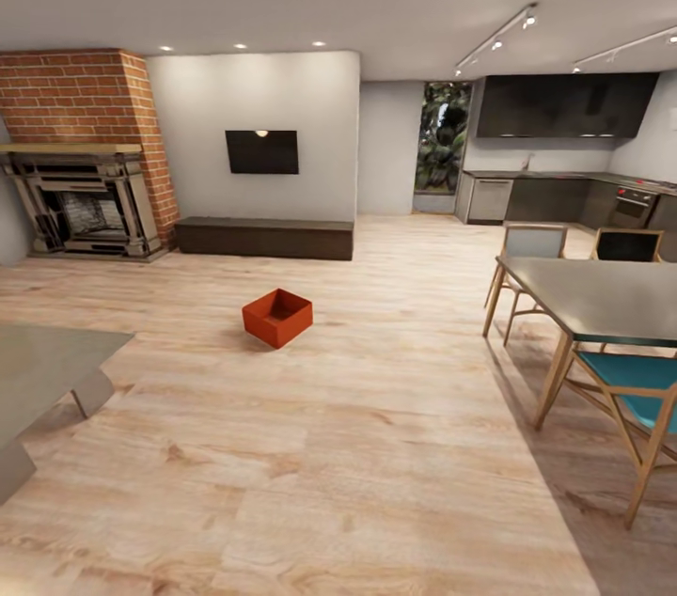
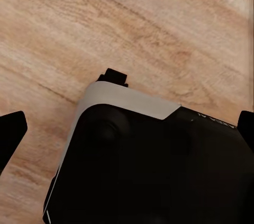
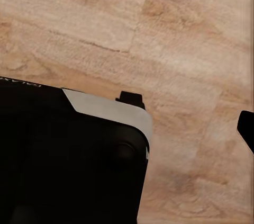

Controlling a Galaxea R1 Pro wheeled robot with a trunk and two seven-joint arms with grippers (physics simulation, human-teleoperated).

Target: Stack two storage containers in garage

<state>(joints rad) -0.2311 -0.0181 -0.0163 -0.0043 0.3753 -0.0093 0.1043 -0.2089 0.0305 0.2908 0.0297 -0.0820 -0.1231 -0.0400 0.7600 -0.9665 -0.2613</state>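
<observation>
Ahead on the light wood plank floor (image 1: 376, 446), well apart from the robot, the red-orange open-topped plastic bin (image 1: 277, 317) sits corner-on, roughly midway between both arms, whose claws' spread I cannot tell.

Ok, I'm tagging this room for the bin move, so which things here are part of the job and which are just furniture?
Part of the job:
- storage container, red-orange, open-topped, standing alone
- wood plank floor of the living room, where it stands

Just there:
- brick fireplace
- wall TV
- low dark bench
- dining table
- teal chair
- grey low table
- kitchen units
</observation>
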